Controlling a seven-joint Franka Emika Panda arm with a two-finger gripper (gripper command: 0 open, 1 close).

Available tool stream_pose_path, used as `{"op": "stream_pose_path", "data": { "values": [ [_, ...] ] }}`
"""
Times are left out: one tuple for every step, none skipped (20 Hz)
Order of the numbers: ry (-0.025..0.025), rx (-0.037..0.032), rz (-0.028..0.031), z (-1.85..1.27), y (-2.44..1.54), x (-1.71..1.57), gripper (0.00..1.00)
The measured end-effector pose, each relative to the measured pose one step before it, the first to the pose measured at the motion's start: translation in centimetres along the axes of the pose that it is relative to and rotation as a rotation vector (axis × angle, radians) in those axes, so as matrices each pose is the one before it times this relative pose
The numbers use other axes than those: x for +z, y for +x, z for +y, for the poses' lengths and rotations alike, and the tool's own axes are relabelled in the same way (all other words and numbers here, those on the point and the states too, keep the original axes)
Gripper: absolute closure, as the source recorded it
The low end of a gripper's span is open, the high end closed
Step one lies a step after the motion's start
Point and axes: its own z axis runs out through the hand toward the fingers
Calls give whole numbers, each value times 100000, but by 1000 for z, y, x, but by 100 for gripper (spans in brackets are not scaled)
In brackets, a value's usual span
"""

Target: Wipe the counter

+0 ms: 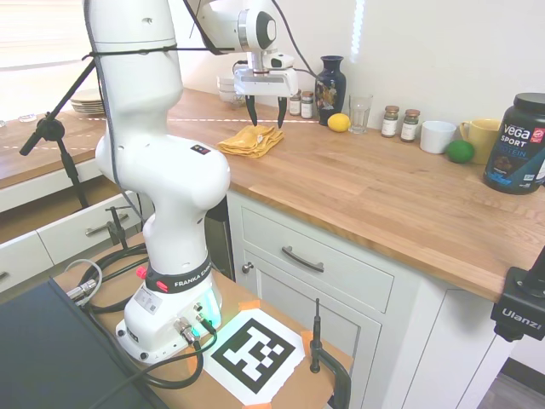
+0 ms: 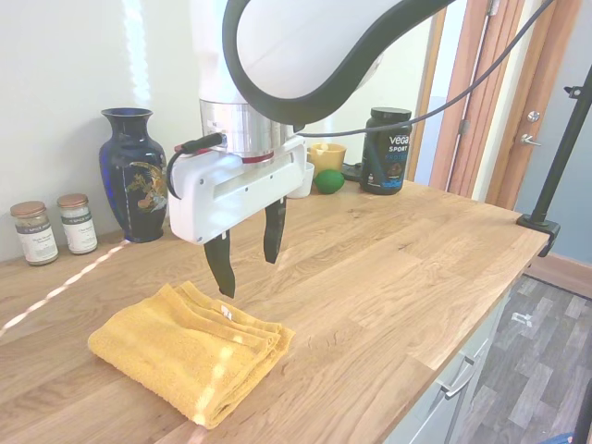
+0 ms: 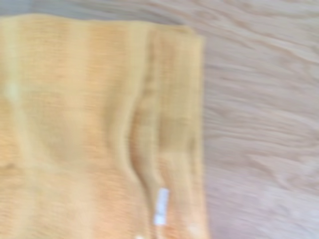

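Hovering open claw (image 2: 247, 262) above folded yellow towel (image 2: 190, 350) on counter (image 2: 388, 277).

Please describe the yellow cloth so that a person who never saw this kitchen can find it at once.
Look at the long wooden counter along the white wall. Near its corner, just below the open tool, lies the yellow cloth, folded flat. It is the only soft, flat thing there; the other yellow things nearby are a round lemon and a mug.
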Motion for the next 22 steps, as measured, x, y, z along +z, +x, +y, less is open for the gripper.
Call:
{"op": "stream_pose_path", "data": {
  "values": [
    [-170, -506, 366, -572, -303, 26, 0],
    [-165, -329, 211, -542, -246, 12, 0],
    [-13, -318, -108, -446, -124, 58, 0],
    [188, -220, -117, -379, 84, -6, 0],
    [-29, -130, -255, -357, 162, 65, 0],
    [-92, -76, -207, -355, 244, 75, 0],
    [-100, -130, -94, -397, 262, 130, 0],
    [-115, -276, 33, -473, 173, 180, 0],
    [-71, -248, 47, -535, 63, 191, 0],
    [-13, -308, -96, -565, -25, 203, 0],
    [-43, -336, -82, -597, -68, 211, 0],
    [-192, -173, 1, -593, -143, 221, 0],
    [-181, -199, -112, -529, -126, 226, 0],
    [-29, -231, -287, -463, -86, 271, 0],
    [-14, -283, -319, -399, -32, 249, 0],
    [-113, -228, -361, -323, 17, 312, 0],
    [-102, -83, -326, -286, 108, 306, 0],
    [-307, -23, -446, -244, 131, 434, 0],
    [-371, 26, -480, -214, 140, 481, 0],
    [-491, 47, -539, -231, 173, 578, 0],
    [-591, 67, -534, -198, 182, 628, 0],
    [-561, 127, -497, -159, 199, 592, 0]
  ]
}}
